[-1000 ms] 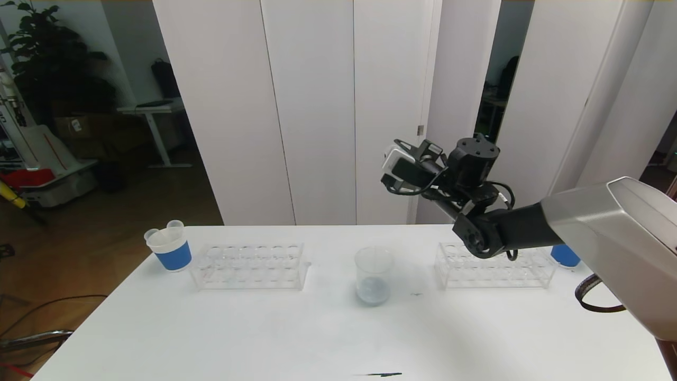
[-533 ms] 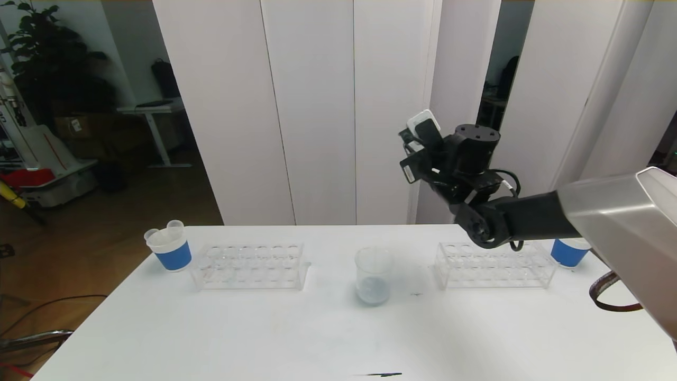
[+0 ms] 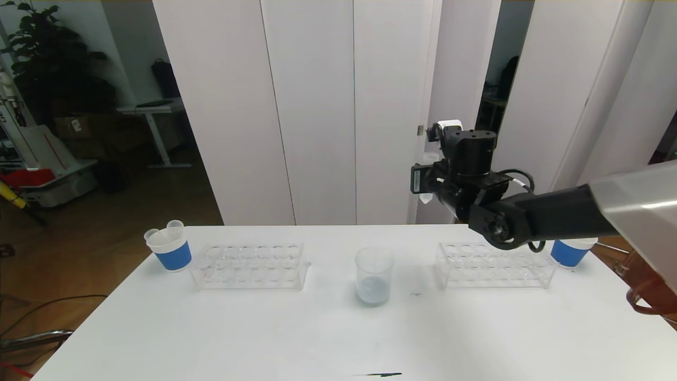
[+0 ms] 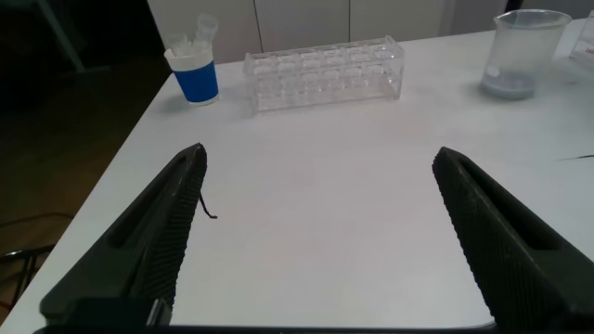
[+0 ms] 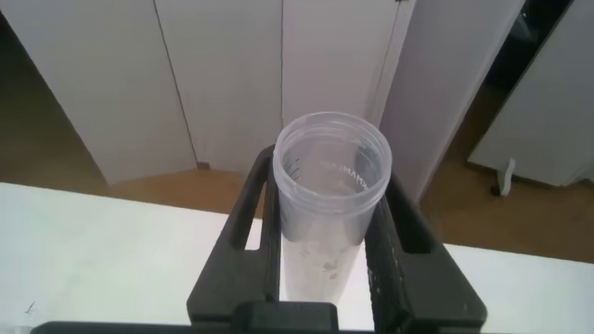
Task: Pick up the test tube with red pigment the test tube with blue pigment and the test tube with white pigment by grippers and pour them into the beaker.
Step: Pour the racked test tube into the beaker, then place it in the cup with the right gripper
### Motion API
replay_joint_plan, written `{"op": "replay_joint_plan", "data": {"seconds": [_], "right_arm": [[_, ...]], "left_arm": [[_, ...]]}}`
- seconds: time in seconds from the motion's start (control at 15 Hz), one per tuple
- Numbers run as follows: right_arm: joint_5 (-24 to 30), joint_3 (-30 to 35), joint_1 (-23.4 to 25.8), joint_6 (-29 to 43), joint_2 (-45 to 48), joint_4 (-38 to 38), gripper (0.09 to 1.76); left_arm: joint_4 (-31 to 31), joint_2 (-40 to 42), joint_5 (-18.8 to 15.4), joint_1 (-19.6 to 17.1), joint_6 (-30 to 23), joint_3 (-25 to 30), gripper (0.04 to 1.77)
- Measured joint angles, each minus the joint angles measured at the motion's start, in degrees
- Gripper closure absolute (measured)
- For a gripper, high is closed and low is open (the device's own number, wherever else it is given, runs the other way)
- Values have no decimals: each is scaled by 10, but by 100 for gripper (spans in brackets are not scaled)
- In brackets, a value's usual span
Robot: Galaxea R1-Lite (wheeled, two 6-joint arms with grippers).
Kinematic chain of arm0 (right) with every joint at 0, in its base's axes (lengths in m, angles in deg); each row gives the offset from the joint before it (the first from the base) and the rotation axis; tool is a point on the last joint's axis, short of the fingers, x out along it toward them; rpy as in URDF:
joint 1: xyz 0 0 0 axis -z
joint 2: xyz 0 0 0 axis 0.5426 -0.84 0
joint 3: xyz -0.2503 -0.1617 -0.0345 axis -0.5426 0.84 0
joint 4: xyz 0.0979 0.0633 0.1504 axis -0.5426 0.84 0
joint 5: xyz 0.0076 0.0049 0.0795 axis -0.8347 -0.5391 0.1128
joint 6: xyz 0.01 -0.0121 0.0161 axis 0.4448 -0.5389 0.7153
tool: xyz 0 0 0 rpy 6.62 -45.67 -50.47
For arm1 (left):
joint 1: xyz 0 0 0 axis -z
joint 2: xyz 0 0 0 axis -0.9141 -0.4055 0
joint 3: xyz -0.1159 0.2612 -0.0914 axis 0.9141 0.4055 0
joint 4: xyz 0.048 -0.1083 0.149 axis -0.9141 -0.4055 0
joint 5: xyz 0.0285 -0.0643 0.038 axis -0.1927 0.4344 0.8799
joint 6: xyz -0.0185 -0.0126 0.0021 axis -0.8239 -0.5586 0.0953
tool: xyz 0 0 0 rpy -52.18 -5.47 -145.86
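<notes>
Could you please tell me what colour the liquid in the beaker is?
Pale milky blue, in the beaker; the head view shows it best.

Lighting even and bright over the white table [image 3: 264, 328]; soft shadows only. Room at the head view's far left dim. Straight lines bow near head-view edges. Left wrist fingers [image 4: 158, 241] fairly sharp.

We see a clear, smooth plastic beaker [image 3: 374, 276] on a matt white table [image 3: 264, 338]. The racks [image 3: 248, 266] look like glossy transparent acrylic.
</notes>
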Motion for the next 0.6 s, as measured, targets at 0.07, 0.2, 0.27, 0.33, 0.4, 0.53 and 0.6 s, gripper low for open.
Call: {"op": "replay_joint_plan", "data": {"seconds": [0.07, 0.2, 0.27, 0.33, 0.4, 0.53, 0.6], "right_arm": [[-6, 26, 1, 4, 8, -9, 126], [-35, 69, 6, -6, 21, -73, 126], [-39, 89, 13, -20, 27, -99, 126], [-40, 109, 19, -30, 33, -124, 126], [-39, 132, 24, -37, 41, -149, 126], [-38, 160, 40, -46, 62, -171, 126], [-39, 167, 54, -47, 74, -173, 126]], "left_arm": [[0, 0, 0, 0, 0, 0, 7], [0, 0, 0, 0, 0, 0, 7], [0, 0, 0, 0, 0, 0, 7], [0, 0, 0, 0, 0, 0, 7], [0, 0, 0, 0, 0, 0, 7], [0, 0, 0, 0, 0, 0, 7], [0, 0, 0, 0, 0, 0, 7]]}}
